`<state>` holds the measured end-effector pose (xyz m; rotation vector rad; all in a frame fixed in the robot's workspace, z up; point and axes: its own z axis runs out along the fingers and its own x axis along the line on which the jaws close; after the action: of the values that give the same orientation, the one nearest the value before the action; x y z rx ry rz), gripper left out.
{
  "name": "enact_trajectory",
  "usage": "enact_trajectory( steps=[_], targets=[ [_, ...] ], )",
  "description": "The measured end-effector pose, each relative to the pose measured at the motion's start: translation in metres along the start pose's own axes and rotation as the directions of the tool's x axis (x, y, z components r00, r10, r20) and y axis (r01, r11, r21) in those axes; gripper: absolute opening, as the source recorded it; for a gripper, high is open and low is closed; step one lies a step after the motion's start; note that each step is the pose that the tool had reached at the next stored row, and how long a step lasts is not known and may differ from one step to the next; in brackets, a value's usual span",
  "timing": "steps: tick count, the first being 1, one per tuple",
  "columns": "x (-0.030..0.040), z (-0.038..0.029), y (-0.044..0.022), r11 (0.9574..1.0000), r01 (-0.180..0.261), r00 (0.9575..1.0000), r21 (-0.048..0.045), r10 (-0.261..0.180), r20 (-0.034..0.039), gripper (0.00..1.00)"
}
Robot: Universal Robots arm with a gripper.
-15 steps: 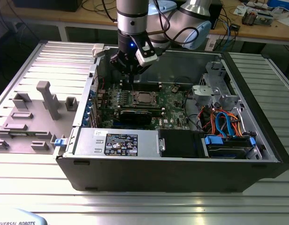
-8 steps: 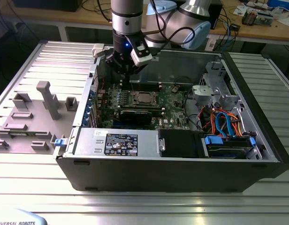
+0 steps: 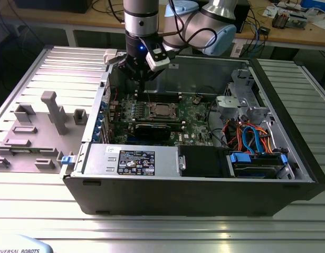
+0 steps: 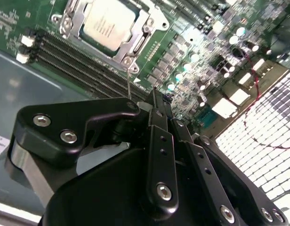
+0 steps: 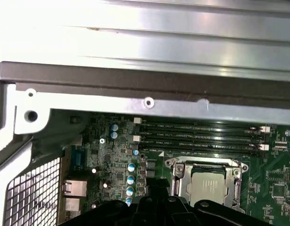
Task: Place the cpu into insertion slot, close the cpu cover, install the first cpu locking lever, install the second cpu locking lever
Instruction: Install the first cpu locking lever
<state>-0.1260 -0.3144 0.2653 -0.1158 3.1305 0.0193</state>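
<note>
The cpu (image 4: 109,23) lies flat in the insertion slot (image 4: 65,21) on the green motherboard, its silver top showing through the window of the cpu cover (image 4: 138,40), which lies down over it. A thin wire locking lever (image 4: 130,77) sticks out from the socket's corner toward my gripper. My black gripper (image 4: 157,96) hangs above the board beside the socket, over the memory slots, shut with nothing in it. In the exterior view the gripper (image 3: 144,79) is above and behind the cpu (image 3: 162,110). The first wrist view has the cpu (image 5: 208,186) next to the gripper (image 5: 157,186).
The open computer case (image 3: 168,197) lies on a ribbed metal table. A black graphics card (image 3: 152,129) sits in front of the socket, and coloured cables (image 3: 249,137) at the exterior view's right. Grey fixture blocks (image 3: 51,113) stand at the exterior view's left. The case wall (image 5: 145,84) is close behind the memory slots (image 5: 197,136).
</note>
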Motion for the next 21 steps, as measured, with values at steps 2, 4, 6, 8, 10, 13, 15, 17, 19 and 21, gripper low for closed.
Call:
enact_trajectory(
  steps=[2,4,6,8,10,13,15,17,19,21],
  targets=[
    [-0.0003,0.0006,0.0035,1.0000,0.007,1.0000,0.0001,-0.007,-0.0002,0.11],
    [-0.0011,0.0010,0.0052,0.9999,0.011,0.9999,0.0005,-0.011,-0.0003,0.11],
    [-0.0031,0.0011,0.0054,0.9999,0.013,0.9999,0.0005,-0.013,-0.0003,0.11],
    [-0.0059,0.0011,0.0053,0.9999,0.013,0.9999,0.0006,-0.013,-0.0003,0.11],
    [-0.0099,0.0012,0.0050,0.9999,0.014,0.9999,0.0005,-0.014,-0.0002,0.11],
    [-0.0166,0.0012,0.0045,0.9999,0.015,0.9999,0.0005,-0.015,-0.0004,0.11],
    [-0.0169,0.0012,0.0045,0.9999,0.015,0.9999,0.0005,-0.015,-0.0003,0.11],
    [-0.0177,0.0013,0.0044,0.9999,0.015,0.9999,0.0005,-0.015,-0.0003,0.11],
    [-0.0177,0.0013,0.0044,0.9999,0.015,0.9999,0.0005,-0.015,-0.0003,0.11],
    [-0.0178,0.0013,0.0044,0.9999,0.015,0.9999,0.0005,-0.015,-0.0003,0.11]
  ],
)
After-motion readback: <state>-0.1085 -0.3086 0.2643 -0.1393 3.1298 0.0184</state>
